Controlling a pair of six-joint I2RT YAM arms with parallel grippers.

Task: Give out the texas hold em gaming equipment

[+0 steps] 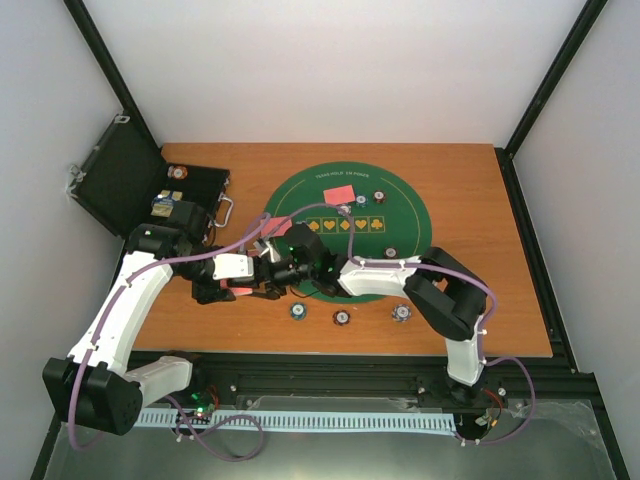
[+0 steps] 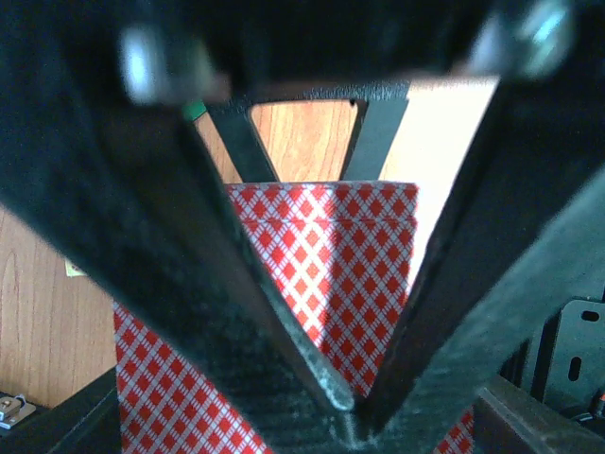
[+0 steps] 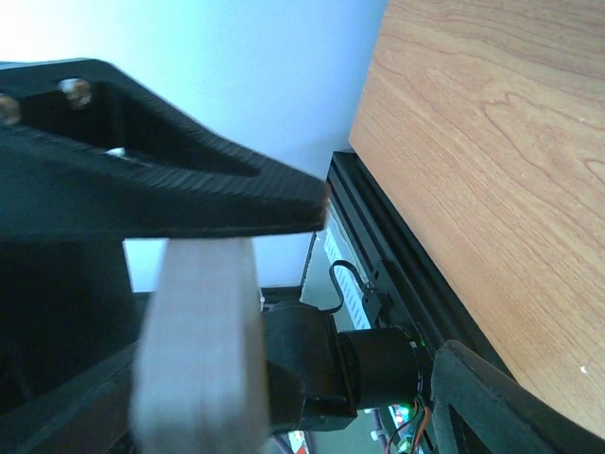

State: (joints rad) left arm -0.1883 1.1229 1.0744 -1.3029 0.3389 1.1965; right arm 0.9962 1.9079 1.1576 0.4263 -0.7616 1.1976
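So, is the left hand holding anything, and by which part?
Yes: the left hand is shut on the red-backed playing cards. One end of the pack shows free between its fingers; the exact place of contact is hidden.

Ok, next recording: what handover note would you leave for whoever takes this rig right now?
Left end effector: shut on the red-backed cards, at the near-left edge of the green mat.
Right end effector: close to the left one; whether it grips anything is unclear.
Done: two cards and several chips lie on the mat; three chips sit on the wood in front of it.
Left: probably deal the held cards; more chips sit in the open case.
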